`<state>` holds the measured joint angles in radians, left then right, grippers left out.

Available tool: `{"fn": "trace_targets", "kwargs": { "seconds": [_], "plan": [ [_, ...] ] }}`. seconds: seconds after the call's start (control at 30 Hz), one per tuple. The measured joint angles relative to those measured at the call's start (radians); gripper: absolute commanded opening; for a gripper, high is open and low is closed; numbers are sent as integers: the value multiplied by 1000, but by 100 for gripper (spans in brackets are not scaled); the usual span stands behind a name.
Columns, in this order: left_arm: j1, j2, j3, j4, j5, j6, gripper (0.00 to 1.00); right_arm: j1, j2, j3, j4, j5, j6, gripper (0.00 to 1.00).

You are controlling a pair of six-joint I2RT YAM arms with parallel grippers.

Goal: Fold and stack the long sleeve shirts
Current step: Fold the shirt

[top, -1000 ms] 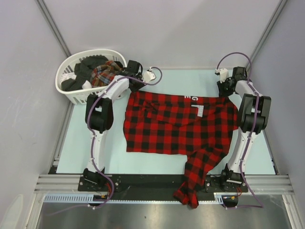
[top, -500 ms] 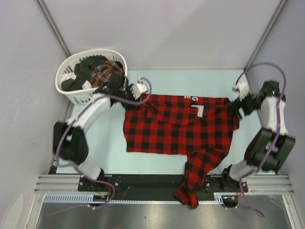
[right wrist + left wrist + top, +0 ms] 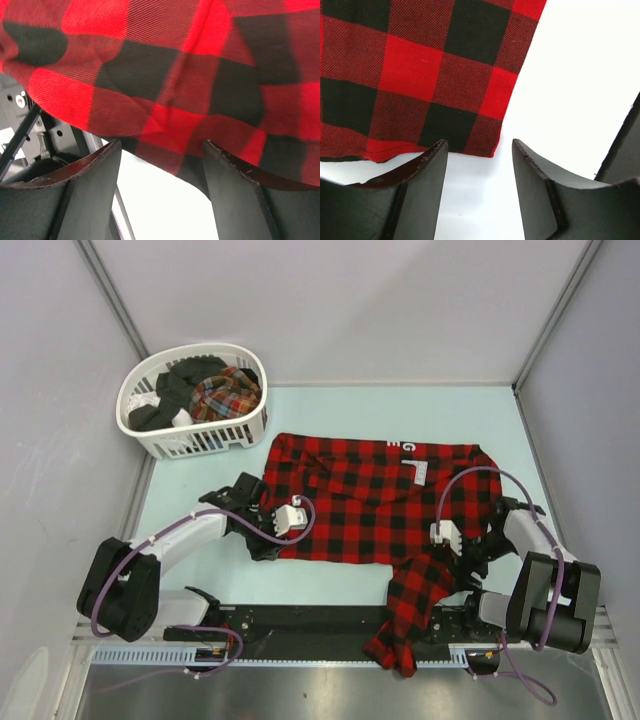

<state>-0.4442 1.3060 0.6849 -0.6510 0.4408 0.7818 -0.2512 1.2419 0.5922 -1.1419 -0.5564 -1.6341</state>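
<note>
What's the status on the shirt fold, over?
Left hand open at near-left hem corner of checked shirt, nothing held. Right hand open at the sleeve. Shirt spread flat, sleeve hanging off the near edge. Nothing in the way.

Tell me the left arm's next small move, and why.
Probably ease the left gripper forward and down so its open jaws straddle the shirt's hem corner, then close. That corner lies flat just ahead of the jaws, ungripped.
</note>
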Motion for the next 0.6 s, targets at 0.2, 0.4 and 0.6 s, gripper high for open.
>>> {"fn": "trace_targets", "kwargs": {
  "seconds": [0.2,0.4,0.6],
  "plan": [
    [-14,-15,-40,40,-32,48,60,75,-77,-45,23,59,-35,72],
    [-59,-13,-76,86,-74,76,54,101,-122,-64,36,89,-44,60],
    [-112,-8,-85,129,-93,92,13,177,-161,-85,120,126,10,10]
  ]
}}
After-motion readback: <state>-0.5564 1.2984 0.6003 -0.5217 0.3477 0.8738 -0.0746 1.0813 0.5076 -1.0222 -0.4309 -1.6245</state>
